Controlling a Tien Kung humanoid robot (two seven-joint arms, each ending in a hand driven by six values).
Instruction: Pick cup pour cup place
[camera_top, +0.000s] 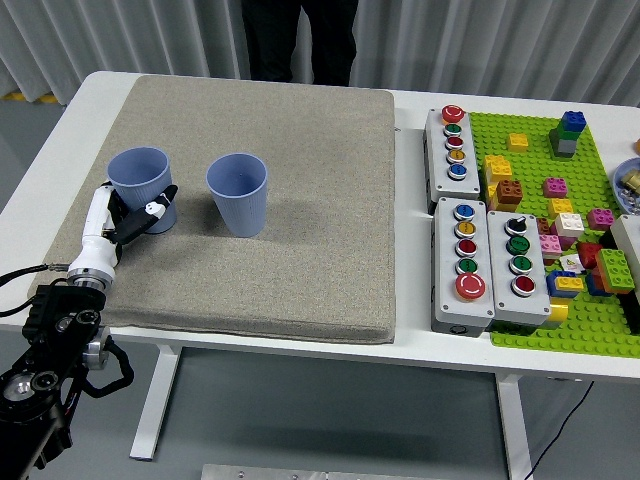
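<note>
Two cups (238, 192); left hand (130, 218) at left cup (140, 182), grip unclear.

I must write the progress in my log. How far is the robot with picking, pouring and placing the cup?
Nothing looks finished yet. Both blue cups stand upright on the grey mat. In hand: the left hand is at the base of the left cup, fingers against it, but whether the grasp is closed cannot be told. Left to do: lift it, pour into the right cup, set it down.
</note>
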